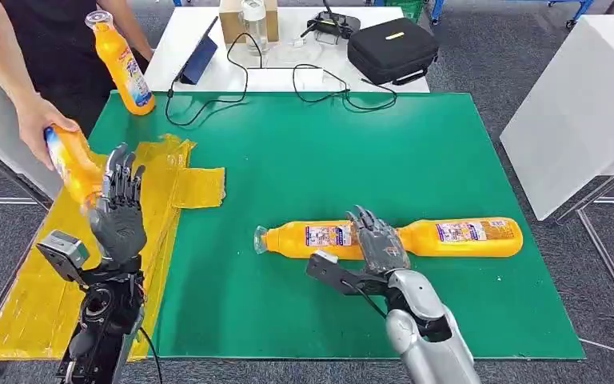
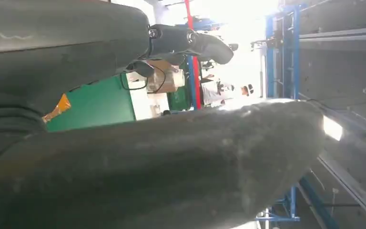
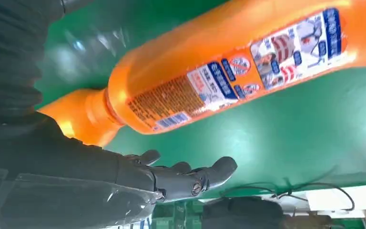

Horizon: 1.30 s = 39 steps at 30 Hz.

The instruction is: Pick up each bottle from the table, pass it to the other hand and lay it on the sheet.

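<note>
1. Two orange plastic bottles with printed labels are lying end to end on the green table mat [image 1: 448, 160]: the left one [image 1: 308, 238] with its neck pointing towards the crumpled yellow plastic sheet [image 1: 172, 188], the right one [image 1: 468, 237] further out, so neither has been picked up yet.

2. The robot's right hand [image 1: 377, 240] is hovering over the spot where the two bottles meet, fingers spread apart and holding nothing; the right wrist view shows its fingers [image 3: 190, 176] apart, with one bottle [image 3: 228, 71] lying just beyond them on the mat.

3. The robot's left hand [image 1: 118, 210] is standing upright over the yellow sheet, fingers spread, right against a third orange bottle [image 1: 73, 164]; whether it is touching that bottle I cannot tell.

4. A person's hand [image 1: 38, 124] is gripping that third bottle above the sheet, and a fourth orange bottle [image 1: 122, 64] is standing at the mat's far corner.

5. Judging from this, no bottle is lying on the sheet; at least the two lying on the mat are still waiting for pick-up, hand-over and laying down.
</note>
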Each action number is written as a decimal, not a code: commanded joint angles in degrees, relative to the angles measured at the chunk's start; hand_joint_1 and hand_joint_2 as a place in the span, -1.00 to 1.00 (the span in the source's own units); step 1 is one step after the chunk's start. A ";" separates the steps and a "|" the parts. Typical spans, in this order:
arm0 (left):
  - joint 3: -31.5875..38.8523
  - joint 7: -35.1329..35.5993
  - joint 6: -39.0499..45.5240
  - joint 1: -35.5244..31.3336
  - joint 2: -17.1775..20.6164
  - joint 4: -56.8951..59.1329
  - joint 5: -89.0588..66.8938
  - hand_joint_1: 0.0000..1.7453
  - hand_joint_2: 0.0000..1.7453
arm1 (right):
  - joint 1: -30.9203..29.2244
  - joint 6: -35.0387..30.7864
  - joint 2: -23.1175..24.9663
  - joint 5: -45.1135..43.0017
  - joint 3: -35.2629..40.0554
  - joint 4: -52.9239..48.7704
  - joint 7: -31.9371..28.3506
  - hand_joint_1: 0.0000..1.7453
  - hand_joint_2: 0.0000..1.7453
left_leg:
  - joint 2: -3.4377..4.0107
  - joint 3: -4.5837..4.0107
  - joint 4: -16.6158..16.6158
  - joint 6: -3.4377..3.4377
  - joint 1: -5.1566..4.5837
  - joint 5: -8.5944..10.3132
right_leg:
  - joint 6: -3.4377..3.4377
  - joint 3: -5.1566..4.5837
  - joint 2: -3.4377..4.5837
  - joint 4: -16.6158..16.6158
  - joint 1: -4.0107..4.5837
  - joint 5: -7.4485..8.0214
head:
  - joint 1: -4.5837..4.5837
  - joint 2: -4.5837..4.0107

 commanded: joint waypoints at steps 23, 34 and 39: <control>-1.19 -1.55 -1.58 -0.53 2.38 4.94 3.43 -1.00 -1.00 | -11.22 4.19 -5.83 -1.79 7.90 22.46 2.87 -1.00 1.00 | 0.14 0.32 -0.08 0.10 -0.01 -0.06 | -0.14 0.33 0.01 -0.13 0.05 -0.02 | 0.00 0.00; -0.64 -0.67 -2.45 -1.07 2.08 4.09 5.10 -1.00 -1.00 | -15.10 8.03 -4.79 -1.41 13.51 33.36 1.53 1.00 1.00 | 0.10 0.54 -0.15 0.10 0.03 -0.02 | -0.16 0.54 -0.05 -0.22 0.09 0.00 | 0.00 0.00; -0.10 -0.64 -2.34 -1.11 1.67 3.49 5.52 -1.00 -1.00 | -17.03 6.42 -3.19 -2.54 14.32 37.25 -0.07 1.00 1.00 | 0.04 0.69 -0.13 0.07 0.05 0.01 | -0.16 0.65 -0.12 -0.20 0.11 0.03 | 0.02 0.00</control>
